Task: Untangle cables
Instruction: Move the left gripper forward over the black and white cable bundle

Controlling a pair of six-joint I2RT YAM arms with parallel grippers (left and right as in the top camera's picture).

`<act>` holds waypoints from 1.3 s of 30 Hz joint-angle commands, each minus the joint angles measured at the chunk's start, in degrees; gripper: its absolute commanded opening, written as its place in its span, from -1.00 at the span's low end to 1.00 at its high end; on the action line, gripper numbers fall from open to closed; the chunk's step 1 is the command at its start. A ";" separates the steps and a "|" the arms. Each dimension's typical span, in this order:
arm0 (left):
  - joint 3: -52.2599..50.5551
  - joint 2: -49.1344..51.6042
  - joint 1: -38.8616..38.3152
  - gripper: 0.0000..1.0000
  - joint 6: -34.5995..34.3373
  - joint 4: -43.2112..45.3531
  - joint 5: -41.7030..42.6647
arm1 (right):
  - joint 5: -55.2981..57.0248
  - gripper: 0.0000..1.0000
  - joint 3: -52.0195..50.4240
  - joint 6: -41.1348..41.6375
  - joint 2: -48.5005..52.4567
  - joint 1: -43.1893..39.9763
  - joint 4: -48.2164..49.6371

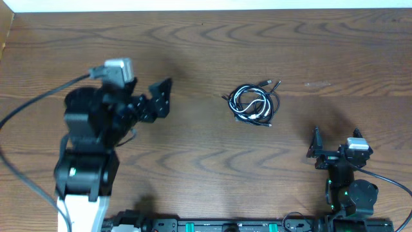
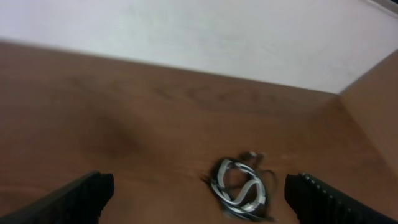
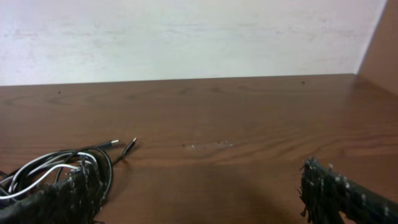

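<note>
A small tangle of black and white cables (image 1: 253, 103) lies in loose loops on the wooden table, two plug ends poking out at its upper right. My left gripper (image 1: 161, 98) hangs open to the left of the bundle, well apart from it. In the left wrist view the cables (image 2: 242, 189) sit between the wide-spread fingers (image 2: 84, 196), nearer the right one. My right gripper (image 1: 335, 151) stands open near the front right, below and right of the bundle. In the right wrist view the cables (image 3: 56, 171) show partly behind the left finger (image 3: 74, 193).
The table (image 1: 206, 51) is bare brown wood. A pale wall (image 3: 186, 37) runs along its far edge, and a brown side panel (image 3: 382, 50) rises at the right. A thick black wire trails from the left arm's wrist. A black rail (image 1: 219, 225) lines the front edge.
</note>
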 commanded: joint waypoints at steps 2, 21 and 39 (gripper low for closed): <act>2.12 5.55 -5.16 0.90 -5.07 -0.35 2.43 | 0.37 0.99 -0.11 0.57 -0.02 -0.09 -0.24; 2.40 16.26 -16.48 0.89 -9.62 -2.71 -12.63 | 0.37 0.98 -0.11 0.57 -0.02 -0.09 -0.22; 13.55 28.70 -29.38 0.89 -6.60 -7.06 -23.56 | 0.37 0.99 -0.11 0.57 -0.02 -0.09 -0.24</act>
